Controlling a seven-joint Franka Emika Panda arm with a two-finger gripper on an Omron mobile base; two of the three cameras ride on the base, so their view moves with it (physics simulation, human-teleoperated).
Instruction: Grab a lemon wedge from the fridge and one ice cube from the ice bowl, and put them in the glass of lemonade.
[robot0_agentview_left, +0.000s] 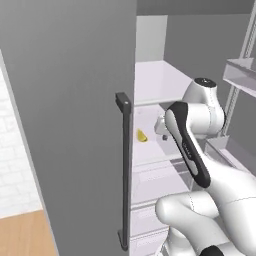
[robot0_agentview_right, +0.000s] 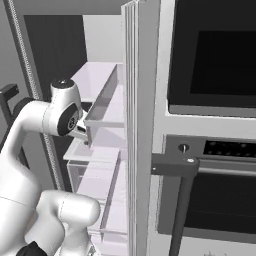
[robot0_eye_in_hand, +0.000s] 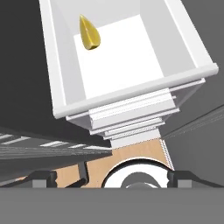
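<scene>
The released tool (robot0_eye_in_hand: 107, 179) is cropped to its fingertips; the lemon wedge (robot0_eye_in_hand: 89, 34) is seen pointing toward 11 o'clock on the fridge (robot0_agentview_left: 70, 100) shelf (robot0_eye_in_hand: 131, 57).

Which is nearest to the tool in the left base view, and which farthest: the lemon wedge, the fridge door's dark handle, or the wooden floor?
From the open tool:
1. lemon wedge, just left of it, on the white shelf.
2. dark handle, further left, on the door's front.
3. wooden floor, far off at the lower left.
</scene>
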